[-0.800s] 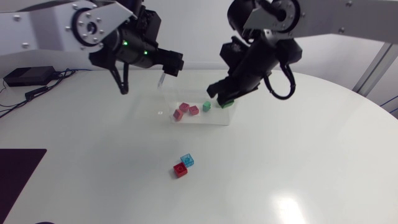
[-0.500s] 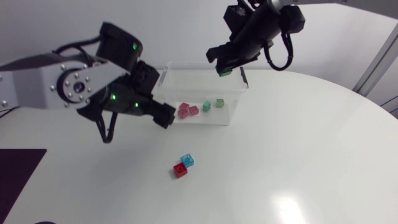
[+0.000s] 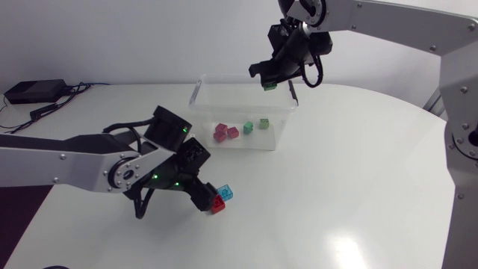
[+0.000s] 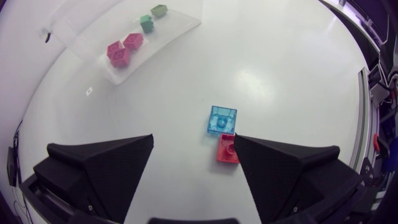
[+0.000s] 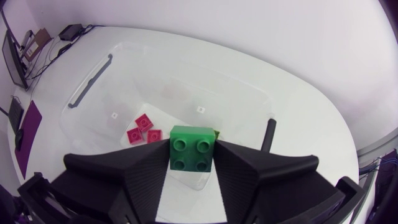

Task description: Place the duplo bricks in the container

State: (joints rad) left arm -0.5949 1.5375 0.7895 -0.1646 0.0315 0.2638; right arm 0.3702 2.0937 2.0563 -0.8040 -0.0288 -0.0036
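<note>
- Left gripper: swung down from beside container, fingers spread; red brick at one fingertip, blue brick just ahead.
- Right gripper: risen, clamped on green brick, above container.
- Probably light, rigid, slick plastic; pinch flat opposite sides squarely, below studs.

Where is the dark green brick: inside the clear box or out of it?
Out: the right gripper is shut on the dark green brick, above the container.

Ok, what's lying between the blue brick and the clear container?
Nothing. In the left wrist view, the stretch of white table from the blue brick to the container is bare.
</note>
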